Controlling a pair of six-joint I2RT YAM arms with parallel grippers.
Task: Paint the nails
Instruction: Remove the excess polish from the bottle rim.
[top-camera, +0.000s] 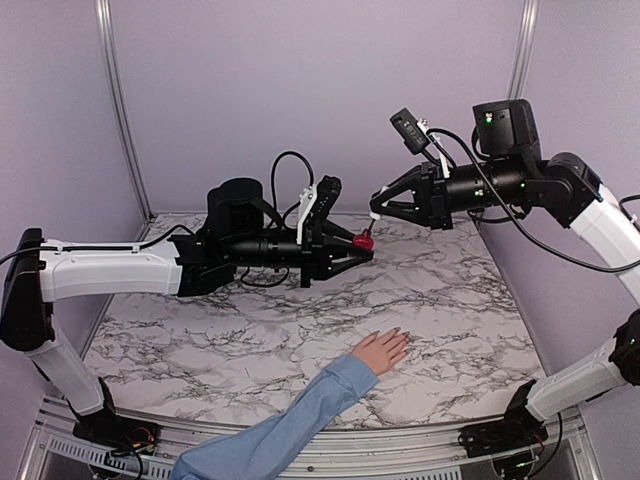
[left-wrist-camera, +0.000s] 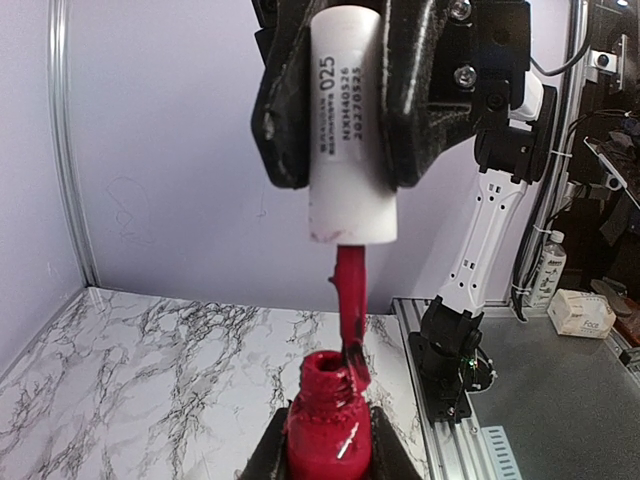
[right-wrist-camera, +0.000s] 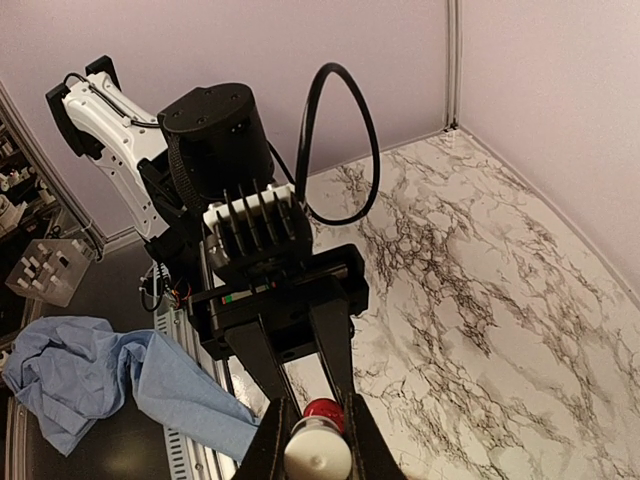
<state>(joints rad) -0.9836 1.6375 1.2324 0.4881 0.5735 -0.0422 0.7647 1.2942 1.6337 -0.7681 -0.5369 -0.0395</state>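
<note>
A light-skinned hand (top-camera: 381, 351) with a light blue sleeve (top-camera: 280, 425) lies palm down on the marble table (top-camera: 200, 340) at the front middle. Its nails (top-camera: 402, 339) are tiny, at the fingertips pointing right and back. My left gripper (top-camera: 362, 246) is shut on a small red nail-polish bottle (left-wrist-camera: 330, 435), held in the air above the table. My right gripper (top-camera: 376, 214) is shut on the white cap (left-wrist-camera: 350, 130) just above it. The red brush (left-wrist-camera: 350, 315) hangs from the cap, its tip at the rim of the bottle's open mouth. Both grippers are well behind the hand.
In the right wrist view the hand's crumpled blue sleeve (right-wrist-camera: 90, 385) lies over the table's front edge, on this side of the left arm (right-wrist-camera: 215, 130). In the left wrist view a small box (left-wrist-camera: 585, 312) and a plastic bottle (left-wrist-camera: 548, 268) stand past the table's right edge. Purple walls enclose the table.
</note>
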